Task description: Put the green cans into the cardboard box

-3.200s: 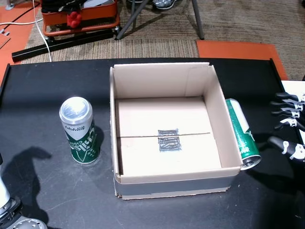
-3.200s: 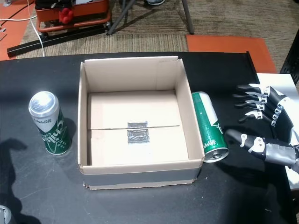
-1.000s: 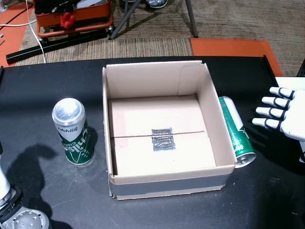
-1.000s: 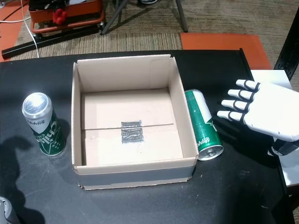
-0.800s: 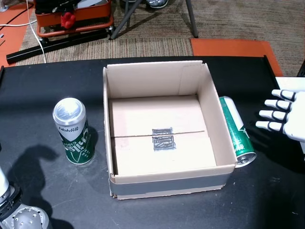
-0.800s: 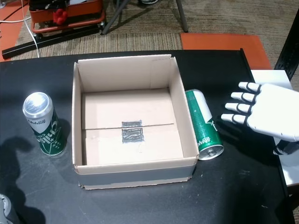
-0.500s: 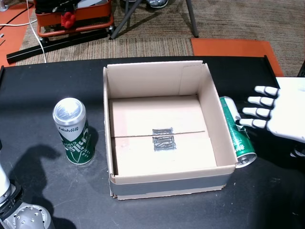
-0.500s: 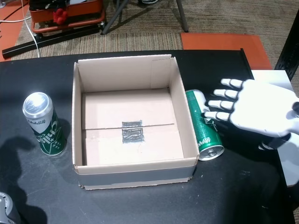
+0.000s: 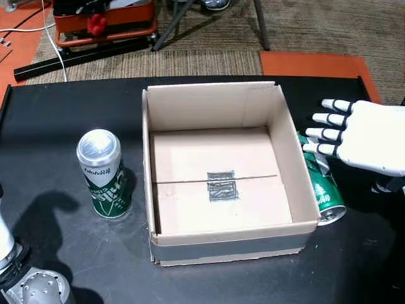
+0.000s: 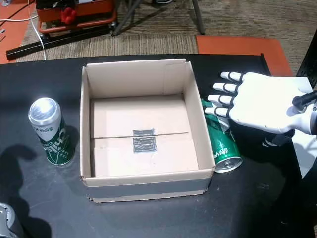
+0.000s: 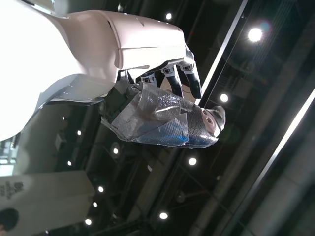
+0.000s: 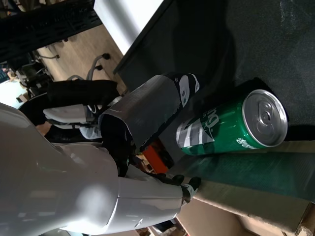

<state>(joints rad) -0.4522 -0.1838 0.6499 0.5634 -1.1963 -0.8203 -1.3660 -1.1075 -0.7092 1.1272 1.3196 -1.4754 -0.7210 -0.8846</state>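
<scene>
cans [image 9: 105, 175] – green, white script | box [image 9: 215, 104] – tan | table [image 9: 57, 120] – black | hand [image 10: 257, 106] – white

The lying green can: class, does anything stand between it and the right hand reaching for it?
Nothing visible does. The right hand is open above the lying green can, which rests against the cardboard box wall.

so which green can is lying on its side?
The can beside the box's right wall, under the right hand. It lies flat. The other can, left of the box, stands upright.
</scene>
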